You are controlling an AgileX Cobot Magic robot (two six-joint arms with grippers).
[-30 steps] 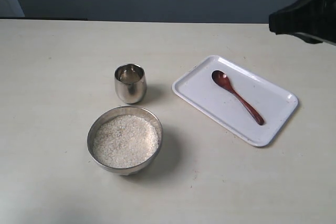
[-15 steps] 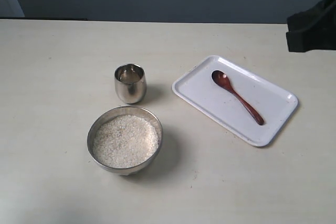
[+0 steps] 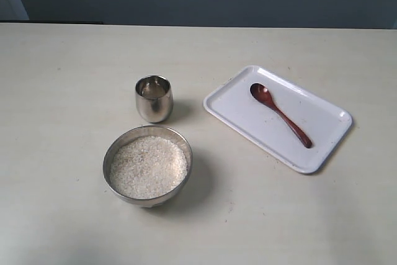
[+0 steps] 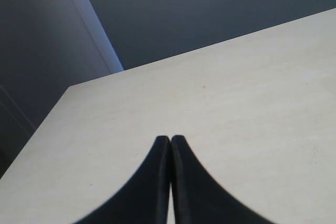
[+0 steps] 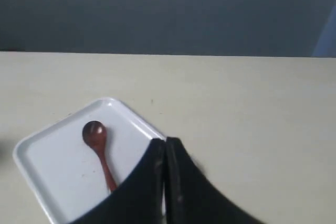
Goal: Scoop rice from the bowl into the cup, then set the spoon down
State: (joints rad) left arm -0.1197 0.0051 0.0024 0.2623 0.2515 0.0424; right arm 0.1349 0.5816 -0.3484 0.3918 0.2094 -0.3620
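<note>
The wide steel bowl (image 3: 147,165) sits near the table's front, filled with white rice (image 3: 149,167). Just behind it stands the small steel cup (image 3: 154,98); I cannot tell what is inside it. The reddish-brown spoon (image 3: 280,114) lies on the white tray (image 3: 329,140) at the right, and shows again in the right wrist view as spoon (image 5: 99,148) on tray (image 5: 47,171). Neither arm appears in the exterior view. My right gripper (image 5: 165,141) is shut and empty. My left gripper (image 4: 170,139) is shut and empty over bare table.
The pale table (image 3: 62,79) runs wide around the bowl, cup and tray. A dark wall stands behind its far edge. The left wrist view shows a table corner (image 4: 73,90) and edge with dark walls beyond.
The dark right arm at the upper right edge of the exterior view has drawn back to the right and left the picture. Bowl, cup, tray and spoon have not moved.
</note>
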